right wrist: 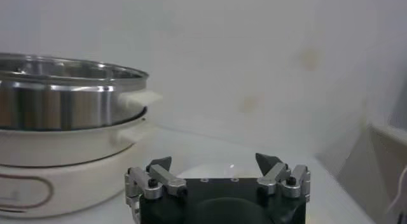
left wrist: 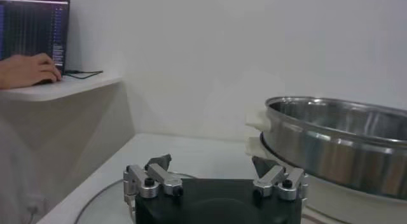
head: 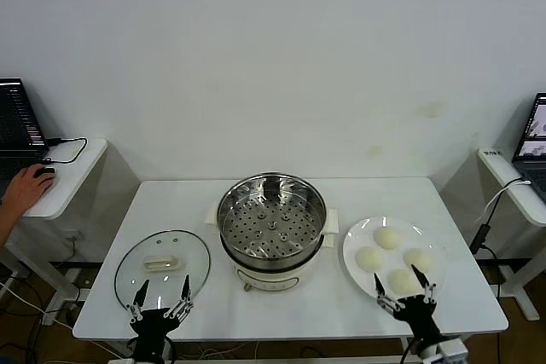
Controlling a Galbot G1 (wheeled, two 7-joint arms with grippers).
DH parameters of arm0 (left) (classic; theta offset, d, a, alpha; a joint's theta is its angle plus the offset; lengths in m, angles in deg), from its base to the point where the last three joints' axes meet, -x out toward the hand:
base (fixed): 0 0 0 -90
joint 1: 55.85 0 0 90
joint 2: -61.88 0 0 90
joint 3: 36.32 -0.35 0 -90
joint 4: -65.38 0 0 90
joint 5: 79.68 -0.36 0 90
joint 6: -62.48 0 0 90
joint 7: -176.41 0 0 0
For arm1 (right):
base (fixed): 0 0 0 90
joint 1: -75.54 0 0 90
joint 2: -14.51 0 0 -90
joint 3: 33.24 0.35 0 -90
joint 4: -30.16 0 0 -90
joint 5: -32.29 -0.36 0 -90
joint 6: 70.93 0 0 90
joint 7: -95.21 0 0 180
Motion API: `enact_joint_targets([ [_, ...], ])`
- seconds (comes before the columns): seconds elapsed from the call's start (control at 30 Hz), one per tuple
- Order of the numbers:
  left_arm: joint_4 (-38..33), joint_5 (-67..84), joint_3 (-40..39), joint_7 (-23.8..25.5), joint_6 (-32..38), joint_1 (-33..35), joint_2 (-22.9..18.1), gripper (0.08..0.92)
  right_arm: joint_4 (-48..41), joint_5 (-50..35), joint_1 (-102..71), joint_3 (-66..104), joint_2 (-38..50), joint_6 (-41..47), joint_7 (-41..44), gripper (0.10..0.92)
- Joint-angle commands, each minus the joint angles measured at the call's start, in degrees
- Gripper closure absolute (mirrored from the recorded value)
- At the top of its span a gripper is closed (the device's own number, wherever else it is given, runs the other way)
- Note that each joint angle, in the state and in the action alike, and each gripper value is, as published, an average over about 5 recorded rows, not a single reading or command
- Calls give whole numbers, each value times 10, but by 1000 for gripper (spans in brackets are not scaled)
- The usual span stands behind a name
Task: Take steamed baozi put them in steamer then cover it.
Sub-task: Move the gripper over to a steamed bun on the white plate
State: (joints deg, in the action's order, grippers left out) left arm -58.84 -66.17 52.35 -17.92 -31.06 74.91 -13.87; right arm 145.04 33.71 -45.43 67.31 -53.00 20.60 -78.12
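Note:
The steamer (head: 271, 228), a shiny steel pot with a perforated tray on a cream base, stands uncovered at the table's middle. It also fills one side of each wrist view as the steamer (left wrist: 337, 139) and steamer (right wrist: 63, 95). Several cream-white steamed baozi (head: 386, 237) lie on a white plate (head: 351, 255) to its right. The glass cover (head: 162, 263) with its cream handle lies flat to the steamer's left. My left gripper (head: 162, 291) (left wrist: 212, 161) hovers open at the cover's near edge. My right gripper (head: 397, 282) (right wrist: 213, 160) is open over the plate's near side, holding nothing.
The white table's front edge (head: 281, 330) runs just under both grippers. Side desks with laptops stand at the far left (head: 60, 176) and far right (head: 520, 185). A person's hand (head: 26, 189) rests on the left one. Cables hang beside the right desk.

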Motion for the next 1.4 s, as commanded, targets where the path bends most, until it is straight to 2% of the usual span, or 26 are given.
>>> enact_joint_targets([
  [0.03,-5,-33,7,-2,-52,-18,3,177,-37,139,112,20,122,53,45,202],
  [0.3,5,-33,12,-13,-33,-23,-2,177,-120,168,244,-61,269,107,150,203],
  [0.43,2,-30,21,-20,-23,-23,0,177,-175,167,323,-138,341,104,208,203],
  [0.6,-5,-27,32,-24,-20,-21,3,177,-247,162,481,-285,387,90,282,203],
  [0.77,-7,-27,40,-25,-18,-16,5,177,-320,155,650,-464,394,71,383,203],
  [0.97,-2,-18,55,-28,-12,-15,7,177,-401,130,796,-617,362,37,486,202],
  [1.4,7,-7,77,-29,0,-17,15,177,-477,126,843,-712,298,26,518,202],
])
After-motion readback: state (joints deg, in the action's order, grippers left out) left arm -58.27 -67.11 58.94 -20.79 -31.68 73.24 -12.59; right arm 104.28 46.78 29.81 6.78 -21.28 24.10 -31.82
